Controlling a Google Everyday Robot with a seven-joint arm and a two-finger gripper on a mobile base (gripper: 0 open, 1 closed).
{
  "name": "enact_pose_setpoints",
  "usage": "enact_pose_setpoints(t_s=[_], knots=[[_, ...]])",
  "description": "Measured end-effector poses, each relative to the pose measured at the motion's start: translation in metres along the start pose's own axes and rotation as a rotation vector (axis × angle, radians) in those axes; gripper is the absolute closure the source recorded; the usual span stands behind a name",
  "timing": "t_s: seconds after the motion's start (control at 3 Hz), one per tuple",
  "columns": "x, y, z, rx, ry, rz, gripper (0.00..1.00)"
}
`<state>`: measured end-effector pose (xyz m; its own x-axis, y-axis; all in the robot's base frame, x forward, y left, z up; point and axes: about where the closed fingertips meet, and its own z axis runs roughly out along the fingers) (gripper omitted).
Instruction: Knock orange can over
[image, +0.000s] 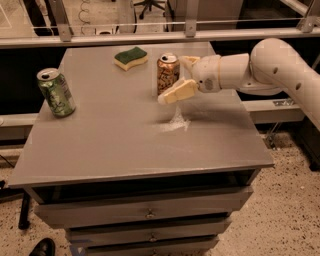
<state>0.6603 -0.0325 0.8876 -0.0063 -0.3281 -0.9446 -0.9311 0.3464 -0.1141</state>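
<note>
1. The gripper sits at the right side of the orange can, low over the table, with its jaws spread wide and holding nothing. The near finger slants down across the can's lower right. The far finger pokes out behind the can's upper right shoulder.
2. From where I stand the near finger overlaps the can's base. It may just be brushing the can, but I can't say for sure that it touches.
3. The orange can stands upright toward the back of the tabletop, a little right of centre, with its silver top level. The knock has not landed yet. I'd call this the last bit of the approach, right at contact.
4. The next move calls for a firm sideways sweep to the robot's left. It should strike high on the can's body so the can tips rather than slides across the smooth grey surface.
5. Behind the jaws, the thick white arm reaches in from the right edge of the table.
6. A green-and-yellow sponge lies near the can's far left, off the likely fall path. The green can stands well apart at the left edge.
7. Drawers run below the tabletop.
</note>
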Motion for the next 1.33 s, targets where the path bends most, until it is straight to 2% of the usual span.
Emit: enact_pose_setpoints(t_s=[0.67, 1.0, 1.33], knots=[[-0.038, 0.090, 0.026, -0.217, -0.056, 0.012, 0.00], [-0.054, 0.114, 0.028, -0.273, -0.074, -0.003, 0.00], [-0.058, 0.120, 0.024, -0.280, -0.074, -0.016, 0.00]])
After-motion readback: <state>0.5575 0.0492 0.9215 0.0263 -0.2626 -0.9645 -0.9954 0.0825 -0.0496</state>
